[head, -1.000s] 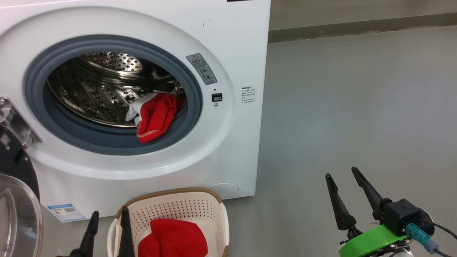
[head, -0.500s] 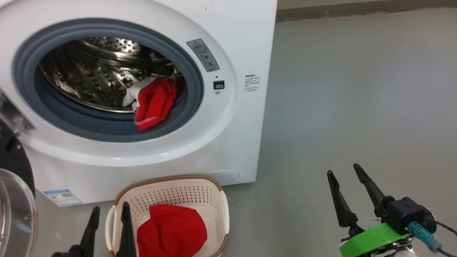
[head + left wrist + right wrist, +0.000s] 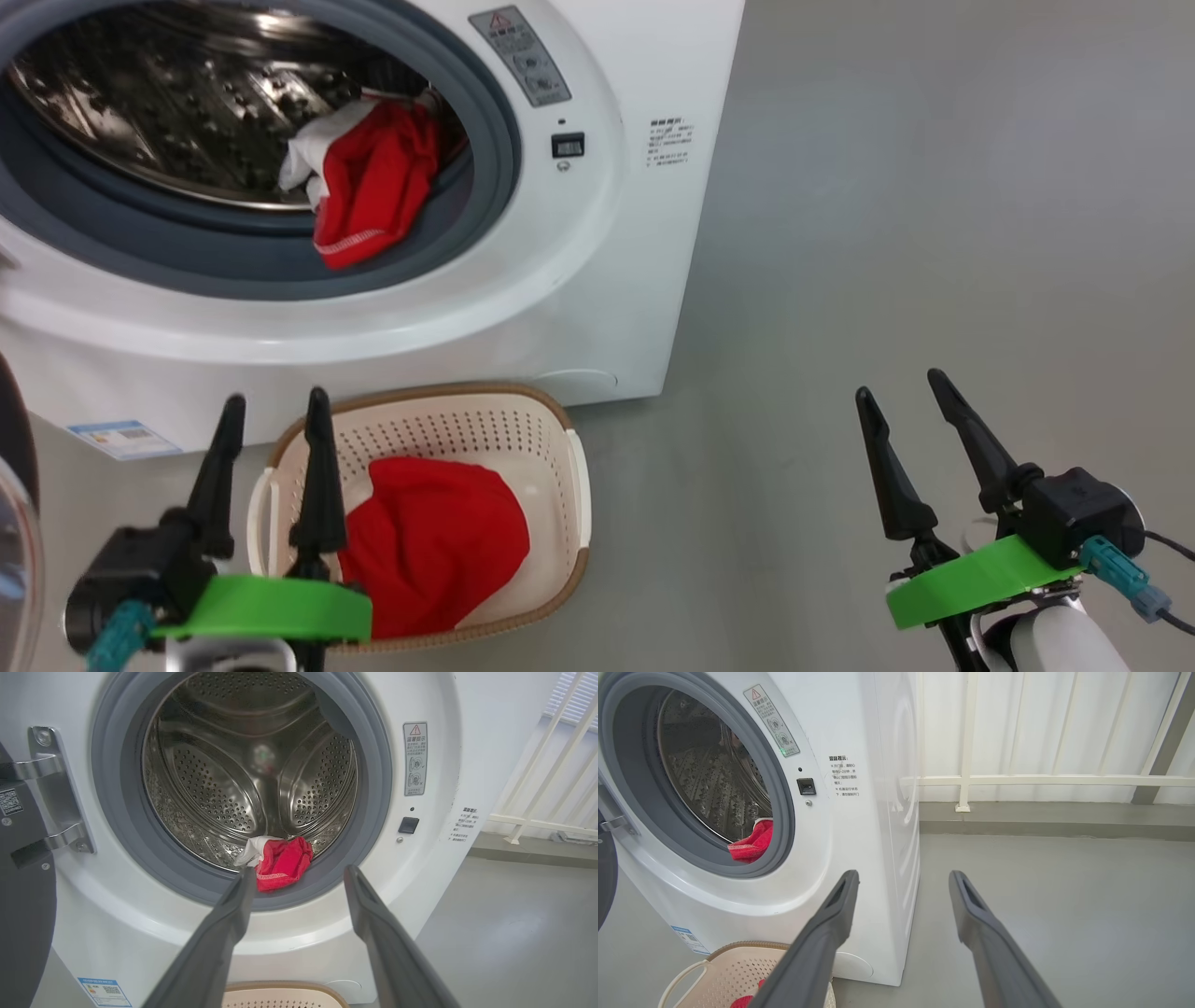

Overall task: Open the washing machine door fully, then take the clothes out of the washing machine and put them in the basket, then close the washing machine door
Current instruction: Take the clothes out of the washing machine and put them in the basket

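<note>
Head view: 1 red garment [image 3: 434, 541] already lies in the basket [image 3: 467, 394] at lower centre, and 1 red-and-white garment [image 3: 369, 191] hangs at the mouth of the washing machine [image 3: 607, 280] at upper left, so I judge the step in hand to be fetching that piece. The left gripper [image 3: 275, 399] hovers over the basket's left rim at lower left, fingers spread wide and empty. The right gripper [image 3: 897, 385] at lower right is equally wide and empty, over bare floor [image 3: 934, 187] and well apart from the machine. The washing machine door [image 3: 13, 448] shows as a dark edge at far left, swung open.

Left wrist view: the garment sits at lower centre of the opening, just past the left fingertip. To do this well, drive the fingers into the bunched middle rather than the thin hem, keep the tips off the grey gasket [image 3: 117, 812], and lift the cloth over the gasket lip before drawing back — a drag could snag it. The white part lies left and the red part right, crumpled and soft, its stitched hem draped onto the gasket. The steel drum [image 3: 224, 779] behind looks bare.

Right wrist view: a red fold peeks over the gasket at left — the basket rim sits at bottom left, directly below the machine's front.
</note>
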Controlling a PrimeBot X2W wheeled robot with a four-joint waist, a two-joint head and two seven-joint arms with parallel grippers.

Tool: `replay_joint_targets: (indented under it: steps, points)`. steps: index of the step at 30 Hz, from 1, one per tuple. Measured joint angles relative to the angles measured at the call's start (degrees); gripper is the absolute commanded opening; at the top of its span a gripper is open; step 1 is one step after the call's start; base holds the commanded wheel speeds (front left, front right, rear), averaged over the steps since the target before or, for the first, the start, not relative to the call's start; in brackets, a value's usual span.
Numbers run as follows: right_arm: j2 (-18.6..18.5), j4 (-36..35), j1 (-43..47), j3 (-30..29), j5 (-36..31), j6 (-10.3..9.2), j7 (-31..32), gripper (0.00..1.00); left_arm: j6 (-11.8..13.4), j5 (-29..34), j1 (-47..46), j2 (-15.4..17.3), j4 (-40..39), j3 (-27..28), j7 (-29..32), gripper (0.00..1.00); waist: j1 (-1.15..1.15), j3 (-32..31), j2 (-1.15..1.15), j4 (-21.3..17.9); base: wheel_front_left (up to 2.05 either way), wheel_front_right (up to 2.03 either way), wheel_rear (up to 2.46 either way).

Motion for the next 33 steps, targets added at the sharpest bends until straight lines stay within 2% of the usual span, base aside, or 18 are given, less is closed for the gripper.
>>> replay_joint_targets:
  steps: [16,22,30,33]
  points:
    - [0.0,-2.2,-4.8,-0.1,0.5,0.00,0.0,1.00,-3.0,-2.3,-21.6,2.7,10.0,1.2,1.1,1.00,0.00,10.9,0.00,-0.2,0.00,0.00,0.00]
    - [0.0,-2.7,-6.3,-0.2,0.5,0.00,0.0,1.00,-4.1,-2.2,-30.6,3.4,16.8,0.5,1.4,1.00,0.00,14.7,0.00,0.0,0.00,0.00,0.00]
    - [0.0,-3.5,-7.5,-0.2,0.4,0.00,0.0,1.00,-4.2,-2.0,-42.9,3.3,27.2,-0.1,-0.7,1.00,0.00,18.8,0.00,0.3,0.00,0.00,0.00]
    - [-0.1,-3.9,-8.7,0.0,0.4,0.00,0.0,1.00,-5.1,-1.7,-47.0,3.4,32.0,-0.5,-1.2,1.00,0.00,20.1,0.00,0.3,0.00,0.00,0.00]
